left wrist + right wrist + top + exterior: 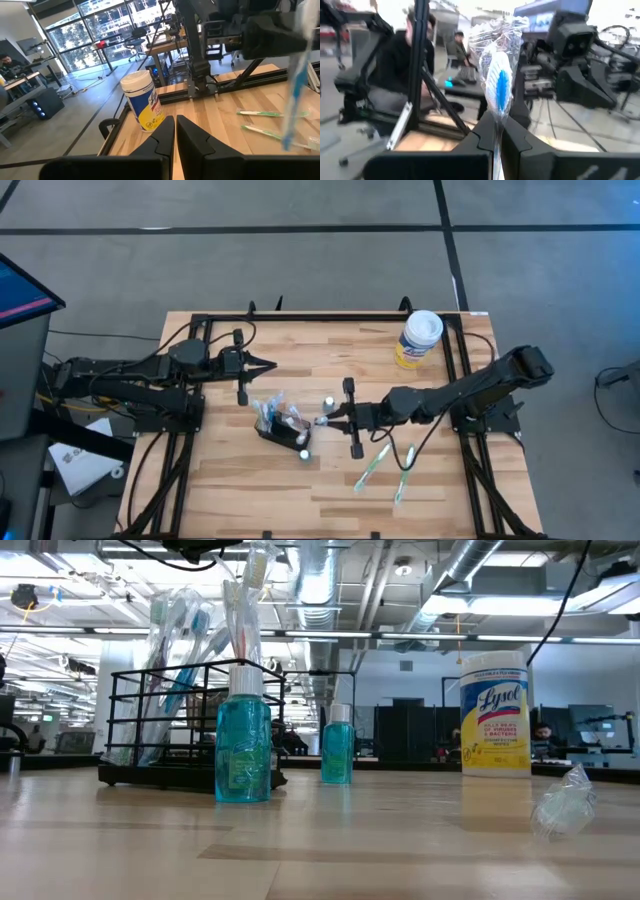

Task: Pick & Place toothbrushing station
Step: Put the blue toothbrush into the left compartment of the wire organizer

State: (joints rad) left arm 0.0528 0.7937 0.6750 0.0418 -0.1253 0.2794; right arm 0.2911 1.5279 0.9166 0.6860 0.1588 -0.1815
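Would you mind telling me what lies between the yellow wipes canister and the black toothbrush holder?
In the high view, a small bottle and the right gripper are between the canister and the holder.

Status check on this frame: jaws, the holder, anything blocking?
Right gripper shut on a wrapped toothbrush, beside the black holder. Left gripper shut, empty, waiting at its side. Small bottles crowd the holder.

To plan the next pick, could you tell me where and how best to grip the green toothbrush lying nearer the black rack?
Take the green toothbrush at mid-handle, coming from straight above, with the tool's fingers straddling its narrow width. It lies flat and diagonal on the table, so no side approach can get beneath it. The neighbouring toothbrush lies apart from it, which leaves room.
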